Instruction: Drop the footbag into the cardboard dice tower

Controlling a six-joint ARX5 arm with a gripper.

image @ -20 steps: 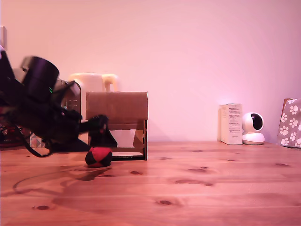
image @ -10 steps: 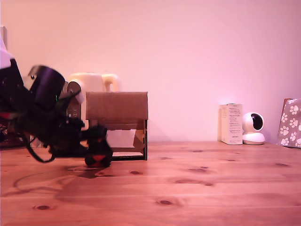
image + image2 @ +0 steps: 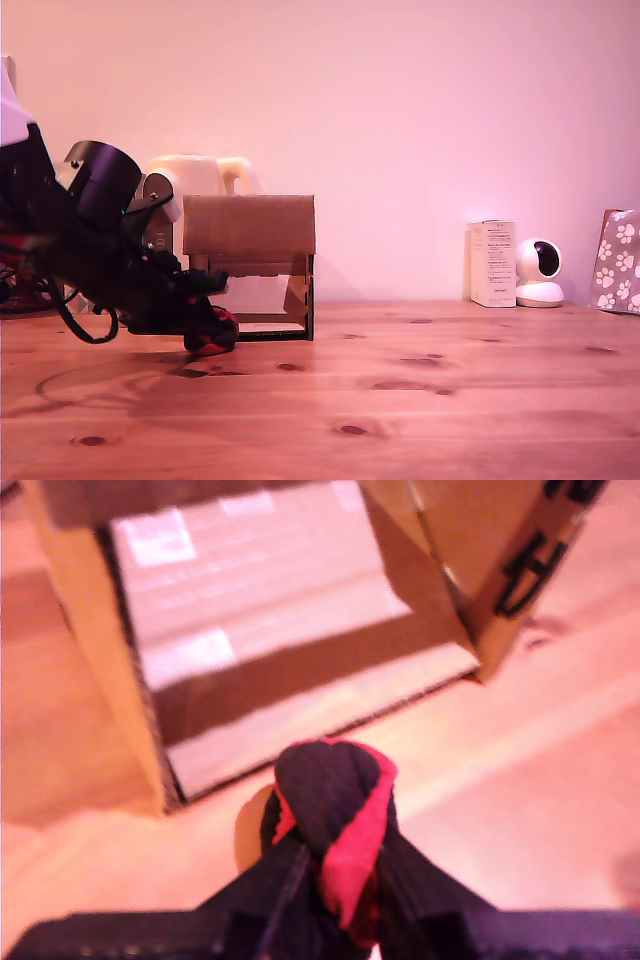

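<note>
The hand [image 3: 205,325] pinches the footbag [image 3: 215,332] low on the desk [image 3: 420,400]. The red and black ball [image 3: 335,800] sits right in front of the open bottom of the cardboard dice tower [image 3: 250,262], with its pale ramp [image 3: 270,650] just behind.
</note>
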